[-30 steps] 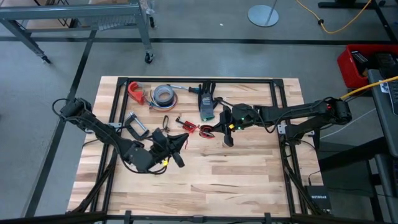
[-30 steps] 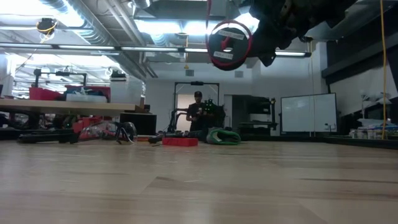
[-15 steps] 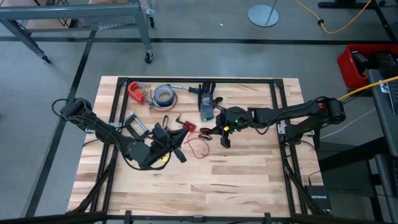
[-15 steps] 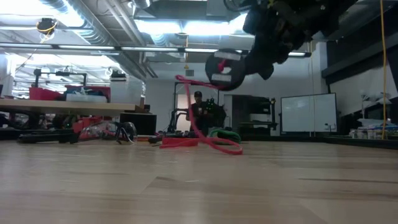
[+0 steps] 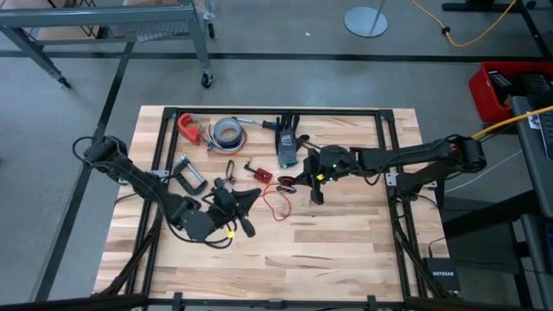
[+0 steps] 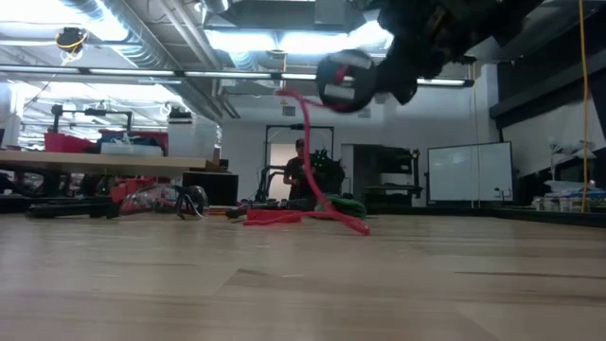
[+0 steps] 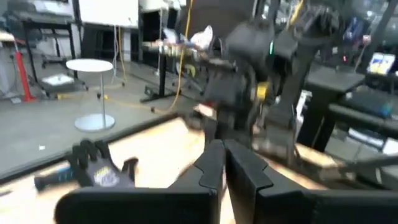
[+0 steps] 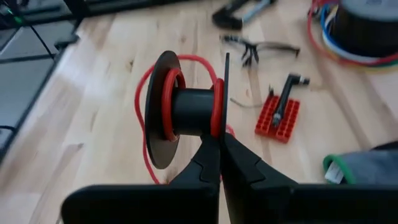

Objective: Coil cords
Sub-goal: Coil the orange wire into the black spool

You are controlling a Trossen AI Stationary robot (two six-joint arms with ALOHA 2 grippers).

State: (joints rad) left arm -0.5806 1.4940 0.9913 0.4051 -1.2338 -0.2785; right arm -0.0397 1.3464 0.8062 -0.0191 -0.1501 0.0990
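My right gripper (image 5: 302, 180) is shut on a small black spool (image 8: 186, 115) above the middle of the table. A few turns of red cord (image 8: 214, 106) are wound on the spool. The rest of the cord drops from it (image 6: 311, 152) and lies as a loose loop (image 5: 275, 206) on the wood. My left gripper (image 5: 252, 195) hovers just left of that loop. Its fingers (image 7: 242, 165) are shut with nothing between them, pointing level toward the right arm. My right gripper pinches the rim of one spool flange (image 8: 224, 132) between its two fingers. It comes from the table's right side, slanting down. The spool (image 6: 346, 80) is lifted clear with its axle level. The cord hangs slack below it to the table.
A red connector block (image 5: 259, 174) lies by the loop. A grey glove (image 5: 288, 147), tape roll (image 5: 228, 131), red clamp (image 5: 187, 127), metal clamp (image 5: 187, 174) and safety glasses (image 5: 232, 167) sit along the far half. The near half of the table (image 5: 328, 250) is bare wood.
The red cord was wound as a ring on the spool. Most of it has slipped off and fallen, and it now trails from the spool to a loose loop on the table. The spool stays lifted in my right gripper.
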